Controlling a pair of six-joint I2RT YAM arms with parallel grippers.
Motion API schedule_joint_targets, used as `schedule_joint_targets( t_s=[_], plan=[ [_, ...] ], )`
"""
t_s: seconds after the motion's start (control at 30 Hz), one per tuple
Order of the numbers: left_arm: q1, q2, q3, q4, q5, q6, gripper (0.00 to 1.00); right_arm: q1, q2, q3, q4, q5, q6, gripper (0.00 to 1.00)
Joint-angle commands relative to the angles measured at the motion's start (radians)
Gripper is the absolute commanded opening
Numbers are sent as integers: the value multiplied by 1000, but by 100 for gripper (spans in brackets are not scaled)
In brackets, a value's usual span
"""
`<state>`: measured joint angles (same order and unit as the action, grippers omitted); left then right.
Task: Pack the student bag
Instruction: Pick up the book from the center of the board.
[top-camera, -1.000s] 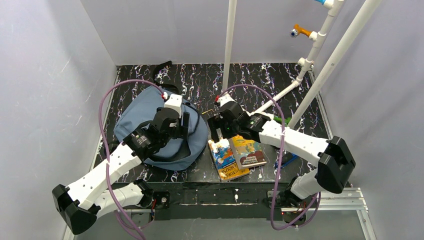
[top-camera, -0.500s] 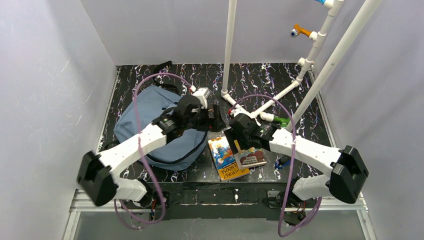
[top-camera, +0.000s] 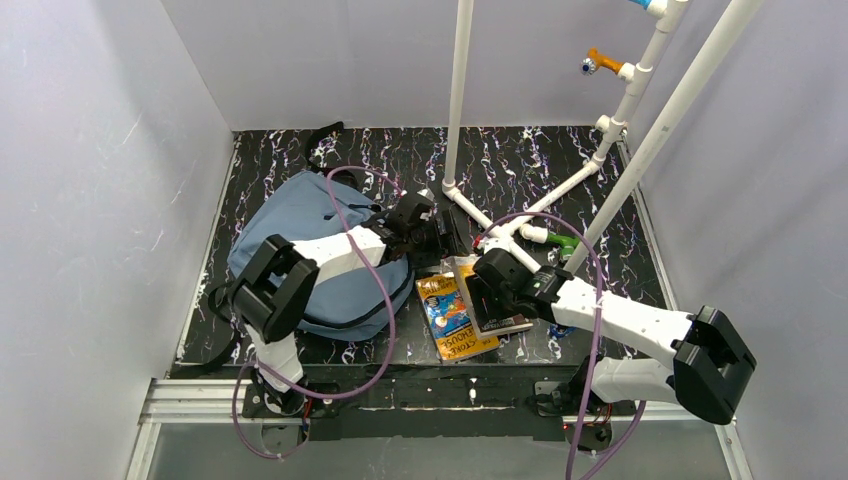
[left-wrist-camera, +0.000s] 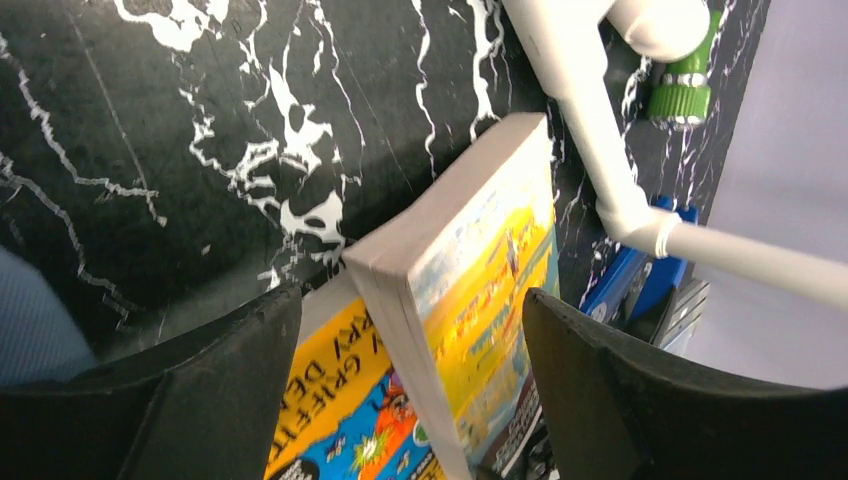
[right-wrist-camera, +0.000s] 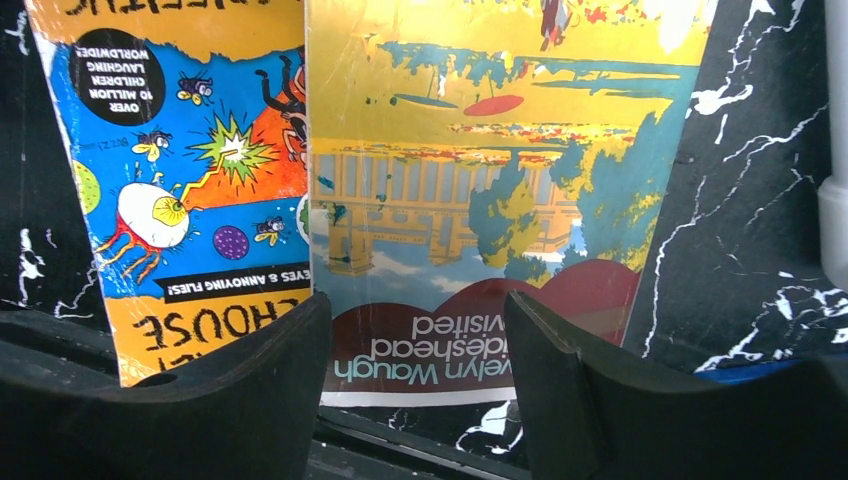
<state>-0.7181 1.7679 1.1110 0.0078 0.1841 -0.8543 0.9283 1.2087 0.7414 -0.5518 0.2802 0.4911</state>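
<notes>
The student bag (top-camera: 290, 215), slate-blue with black straps, lies at the left of the table. Two books lie to its right: a blue-and-orange one (top-camera: 452, 322) (right-wrist-camera: 190, 180) and a thicker yellow-and-maroon one (top-camera: 497, 305) (right-wrist-camera: 480, 200) overlapping it. In the left wrist view the thick book (left-wrist-camera: 500, 260) has its far edge lifted off the lower book (left-wrist-camera: 330, 400). My left gripper (top-camera: 438, 240) (left-wrist-camera: 410, 330) is open and straddles that raised far corner without touching it. My right gripper (top-camera: 482, 293) (right-wrist-camera: 415, 330) stands open over the thick book's near edge.
A white pipe frame (top-camera: 460, 100) (left-wrist-camera: 590, 130) stands behind the books, with a green fitting (top-camera: 563, 242) (left-wrist-camera: 680, 95) at its foot. A blue object (top-camera: 562, 326) (left-wrist-camera: 640, 280) lies right of the books. Grey walls close in the black marbled table (top-camera: 540, 160).
My left arm swung right off the bag to the books' far edge and opened. My right gripper slid toward me to the thick book's near edge, jaws narrowing. The thick book's far edge rose.
</notes>
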Motion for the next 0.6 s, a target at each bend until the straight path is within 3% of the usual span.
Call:
schedule_joint_targets(
  t_s=[0.0,0.17,0.37,0.57],
  plan=[
    [5,73,50,57,35,-103,77,-9,-31,-32,69,-21,33,71],
    [-4,124,55,117,78,-142,64,-12,-9,-47,81,-19,31,69],
    [-14,149,23,181,94,-175,58,-14,-4,-48,101,-25,27,69],
    [-14,132,-21,287,77,-169,32,-14,6,-35,94,-33,22,68]
  ],
)
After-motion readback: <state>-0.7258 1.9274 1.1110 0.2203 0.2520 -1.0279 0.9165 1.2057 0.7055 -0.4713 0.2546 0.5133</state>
